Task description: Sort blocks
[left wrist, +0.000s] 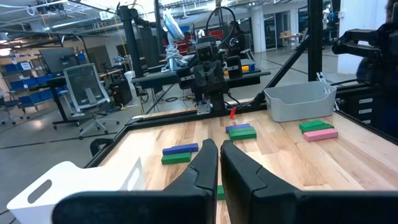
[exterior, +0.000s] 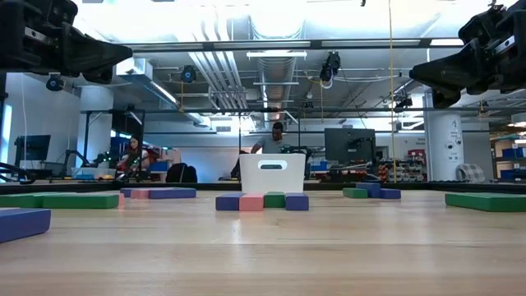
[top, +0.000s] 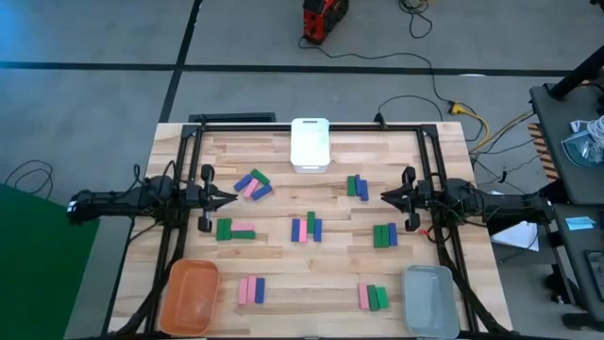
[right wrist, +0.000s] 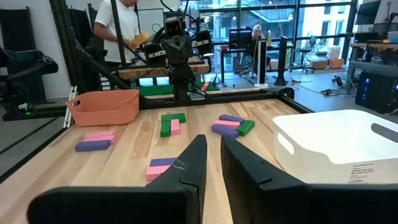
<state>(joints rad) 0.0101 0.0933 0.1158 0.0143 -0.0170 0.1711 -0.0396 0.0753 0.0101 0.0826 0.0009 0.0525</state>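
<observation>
Honestly, both pincers, left [top: 229,197] at 9 o'clock and right [top: 385,196] at 3, hover nearly pressed together; the small pink, blue and green rectangular blocks [top: 306,228] touch in clusters, so a grab risks dragging neighbours.

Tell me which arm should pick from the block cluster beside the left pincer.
Left. The left pincer hangs next to the blue, pink and green cluster, with the orange bin on its side. The right pincer waits across the table, nearer the other blocks.
</observation>
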